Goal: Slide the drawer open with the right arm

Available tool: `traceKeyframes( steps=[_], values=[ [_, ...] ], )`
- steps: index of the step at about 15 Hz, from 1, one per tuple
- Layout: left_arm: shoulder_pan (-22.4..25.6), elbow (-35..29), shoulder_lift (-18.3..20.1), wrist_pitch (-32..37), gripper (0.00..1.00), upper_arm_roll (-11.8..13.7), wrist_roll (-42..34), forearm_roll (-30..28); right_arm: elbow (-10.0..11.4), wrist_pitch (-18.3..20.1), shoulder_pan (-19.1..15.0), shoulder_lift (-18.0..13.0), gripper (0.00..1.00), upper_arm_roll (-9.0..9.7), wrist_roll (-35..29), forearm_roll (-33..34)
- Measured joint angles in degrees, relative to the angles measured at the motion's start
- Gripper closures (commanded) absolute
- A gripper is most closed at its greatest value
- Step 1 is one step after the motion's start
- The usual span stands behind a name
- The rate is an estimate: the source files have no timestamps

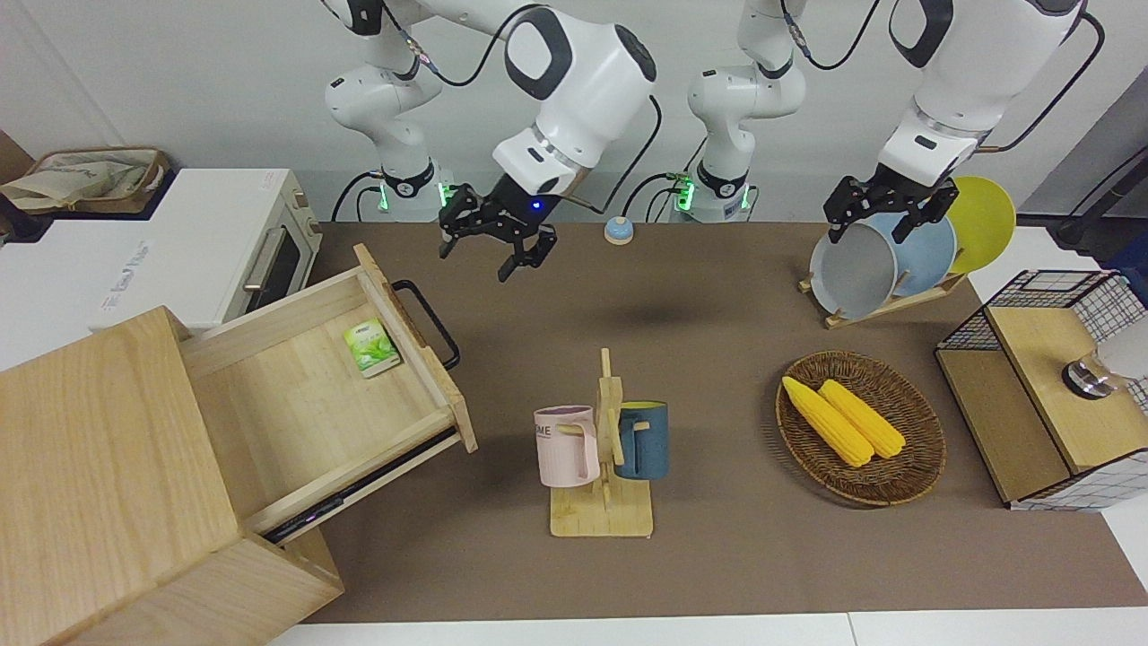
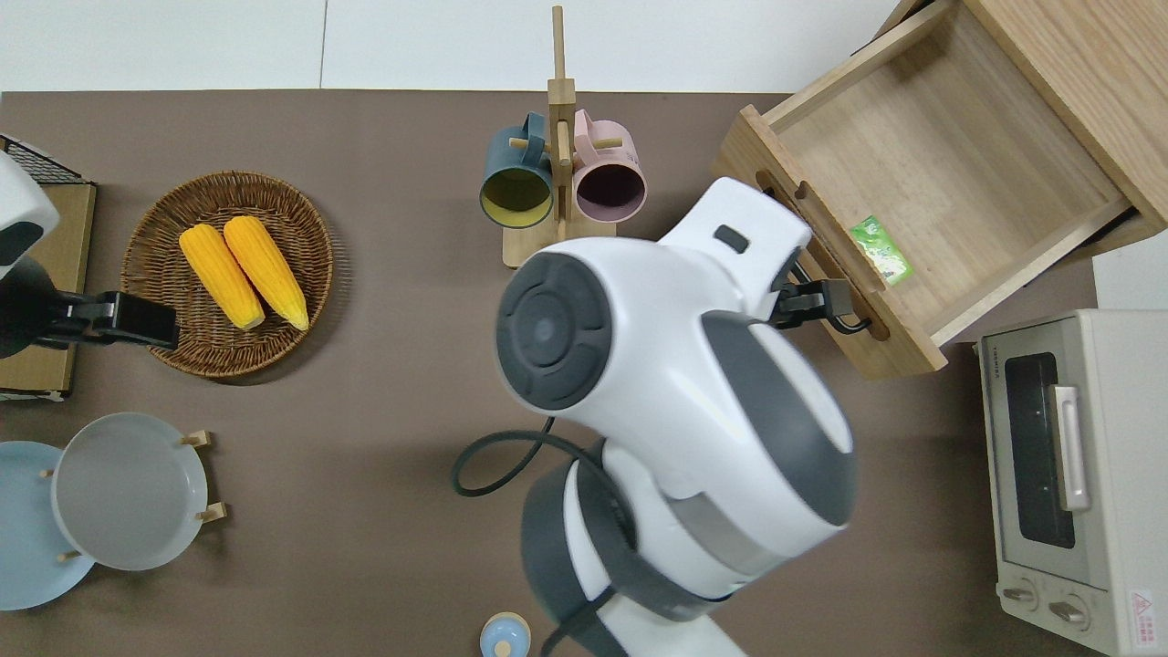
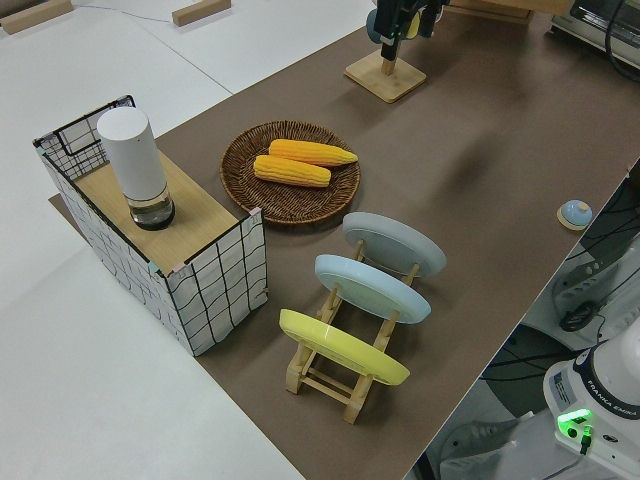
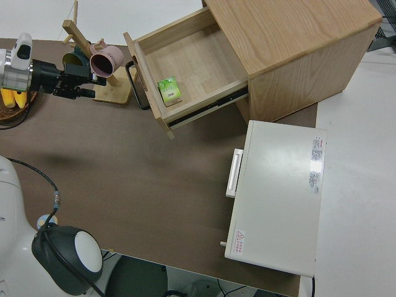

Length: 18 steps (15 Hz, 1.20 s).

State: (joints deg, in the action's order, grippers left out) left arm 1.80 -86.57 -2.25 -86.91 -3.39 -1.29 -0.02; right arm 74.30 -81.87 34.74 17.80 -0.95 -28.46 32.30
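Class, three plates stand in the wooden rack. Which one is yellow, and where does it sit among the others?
The yellow plate stands at the end of the rack nearest the wire-mesh box, and the light blue plate and the grey plate follow it.

Robot lab staged as a kitchen, my two white arms bolted at a brown table, bare white walls, toaster oven, plate rack, mug stand, corn basket.

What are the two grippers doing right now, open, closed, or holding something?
Right gripper: open, holding nothing, off the drawer.
Left gripper: parked, fingers spread, nothing held.
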Motion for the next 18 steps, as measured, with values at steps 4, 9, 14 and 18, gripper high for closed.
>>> traceKeyframes(
  steps=[4, 9, 14, 18],
  values=[
    [0.0, 0.0, 0.0, 0.0, 0.01, 0.0, 0.0, 0.0, -0.1, -0.6, -9.7, -4.9, 0.015, -0.15, 3.1, -17.8],
    [0.0, 0.0, 0.0, 0.0, 0.01, 0.0, 0.0, 0.0, -0.1, -0.7, -20.7, -7.1, 0.015, -0.46, 14.6, -30.0],
    [0.0, 0.0, 0.0, 0.0, 0.01, 0.0, 0.0, 0.0, 0.1, -1.4, -25.8, -7.1, 0.015, -0.59, 20.6, -34.4],
    [0.0, 0.0, 0.0, 0.0, 0.01, 0.0, 0.0, 0.0, 0.4, -1.5, -27.1, -6.9, 0.015, -0.56, 21.3, -34.7]
  ],
)
